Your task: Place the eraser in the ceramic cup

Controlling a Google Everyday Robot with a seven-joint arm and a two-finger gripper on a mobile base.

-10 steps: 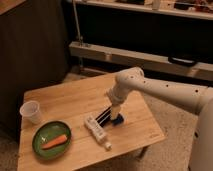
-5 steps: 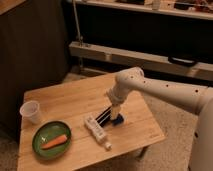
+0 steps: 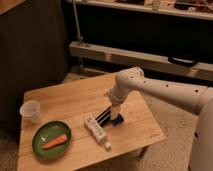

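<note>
Sitting low on the worktop point(image 3: 75, 100), the eraser point(image 3: 118, 120) is, as I take it, the small dark blue block near the middle of the board, right under the wrist of the white arm point(image 3: 150, 90). It is too dark and too covered to be sure of its shape. Nothing about it has changed over the last second: it lies on the same spot as before, and the tool point(image 3: 104, 120) slants down and to the left over it at the same angle. Whether the tool is clenched on the eraser, released, or merely touching it, I cannot tell. By my reading, that stillness leaves the task at the pick-up, with either a grasp settling or a pause before one, and the carry not yet begun

Just beside the tool, toward the front edge, a long white segmented object point(image 3: 95, 131) lies diagonally with a small round piece at its near end. It looks close to the eraser but apart from it. The ceramic cup point(image 3: 31, 111) stands upright by the left edge of the worktop, well apart from the eraser, and I can make out nothing inside it. In front of the cup, a green plate point(image 3: 50, 127) carries a carrot point(image 3: 54, 142). The eraser would have to be lifted and taken leftward across the board to reach the cup

No brand, label or writing can be read on anything here
</note>
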